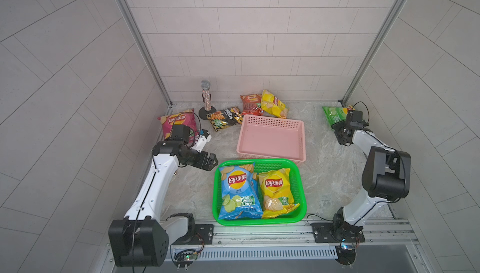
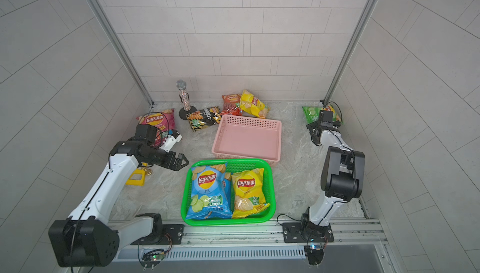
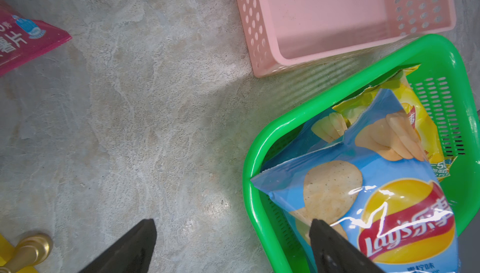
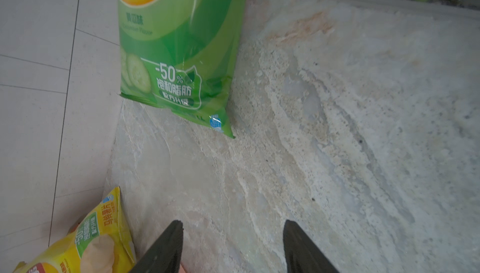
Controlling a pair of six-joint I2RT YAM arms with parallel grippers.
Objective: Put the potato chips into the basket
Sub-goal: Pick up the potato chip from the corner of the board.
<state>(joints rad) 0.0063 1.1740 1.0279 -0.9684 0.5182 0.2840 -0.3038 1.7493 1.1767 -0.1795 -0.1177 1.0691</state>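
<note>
Green chip bag (image 4: 176, 64) on desk (image 4: 337, 129) ahead of R gripper (image 4: 232, 245), jaws apart, empty. L gripper (image 3: 232, 245) wide open, empty; green basket (image 3: 253, 206) w/ blue bag (image 3: 384, 170) just beside.

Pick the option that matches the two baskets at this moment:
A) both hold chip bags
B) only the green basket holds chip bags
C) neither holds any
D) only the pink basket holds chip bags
B: a blue bag and a yellow bag lie inside the green basket, while the pink basket shows only its bare floor.
</note>
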